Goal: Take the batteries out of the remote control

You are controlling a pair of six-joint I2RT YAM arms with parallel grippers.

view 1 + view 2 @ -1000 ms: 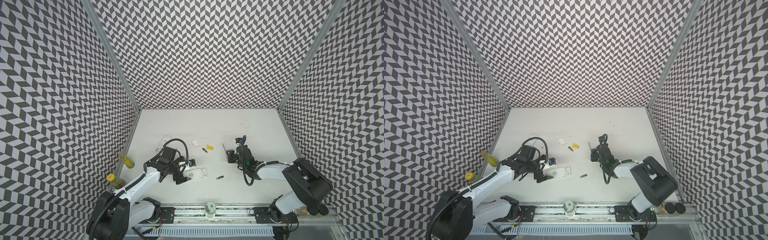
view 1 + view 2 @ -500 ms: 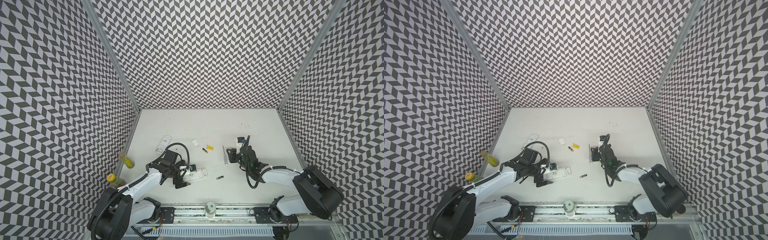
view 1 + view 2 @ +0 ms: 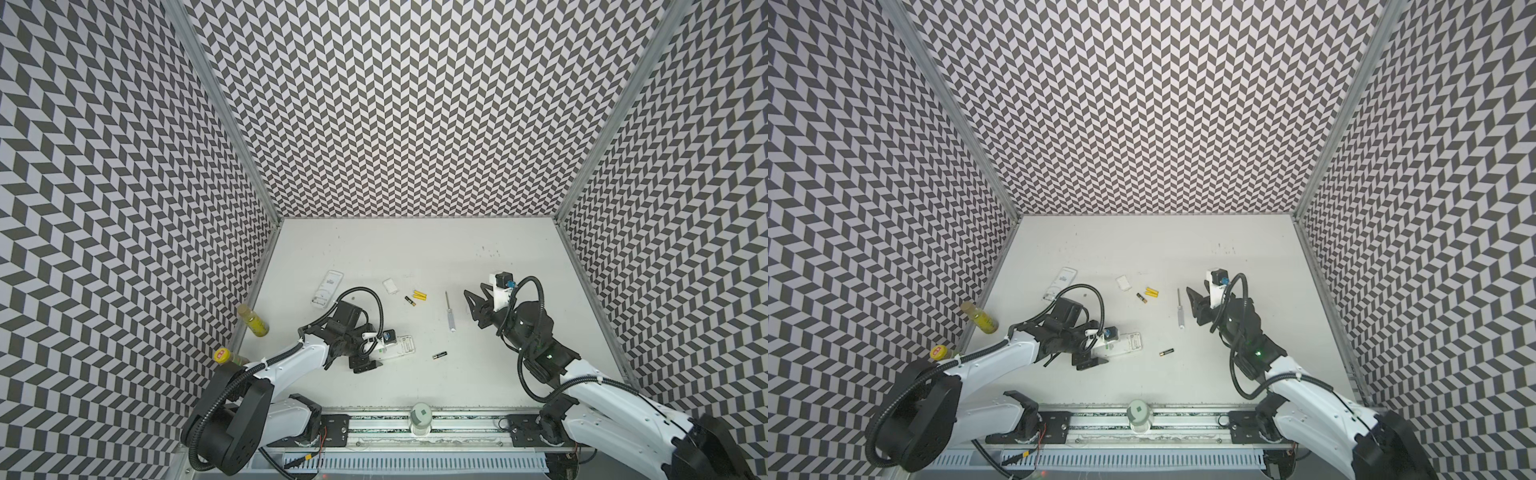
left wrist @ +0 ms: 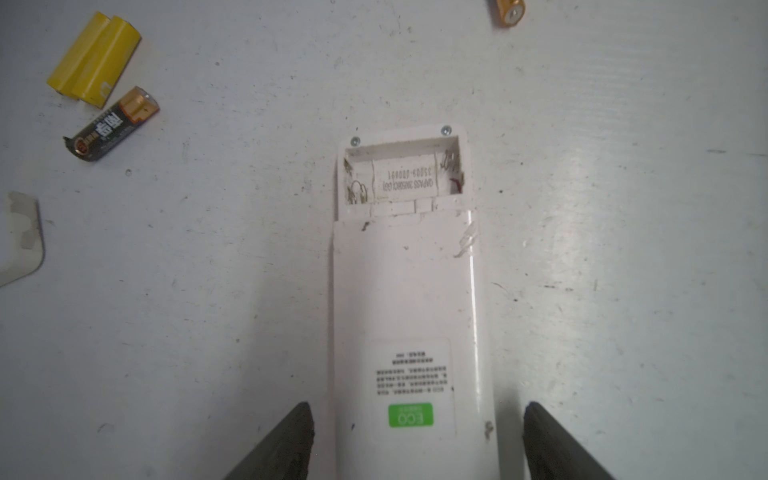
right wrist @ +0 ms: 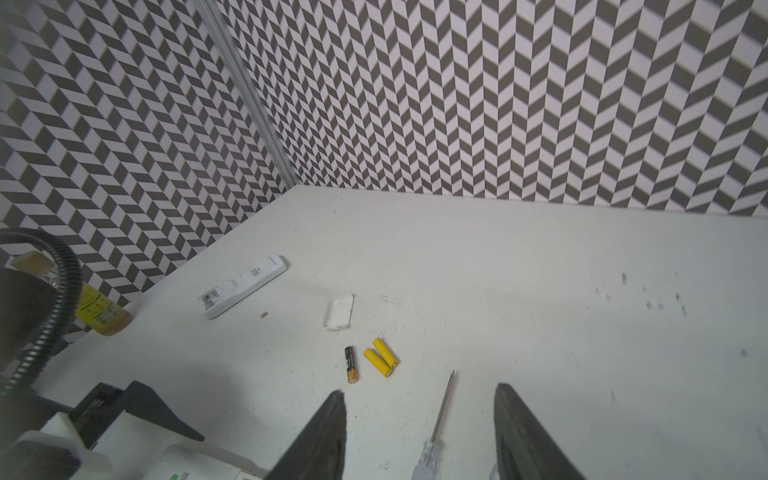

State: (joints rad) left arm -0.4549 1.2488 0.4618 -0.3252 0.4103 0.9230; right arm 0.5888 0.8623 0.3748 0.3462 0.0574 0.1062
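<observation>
Chevron black/white walls (image 3: 415,104) on three sides, metal posts in the back corners. White worktop (image 3: 415,249), scuffed, with dark specks toward its far right.

Landmark: open remote (image 4: 403,291). It lies flat, back up, near the front left. Battery bay (image 4: 403,174) is uncovered, springs and a printed label showing in it.

Left pincer (image 4: 417,405): jaws apart, straddling the remote's green-sticker end, gap visible on each side.

Right pincer (image 5: 417,399): jaws apart, raised off the surface, well right of the remote and further back, gripping nothing. Screwdriver (image 3: 449,311) lies flat on the worktop between the remote and that pincer. In the right wrist view it shows between the jaws, untouched.

Batteries are all out on the worktop:
- lone black battery (image 3: 439,355) just right of the remote's bay end
- yellow batteries (image 3: 419,295), two side by side and touching, behind the remote
- black battery (image 3: 410,301) just beside that pair, on its left

White battery cover (image 3: 390,286) sits behind the remote, near those three. Second remote (image 3: 328,289) is behind-left of it. Two bottles (image 3: 252,320) stand left of it at the wall foot.
</observation>
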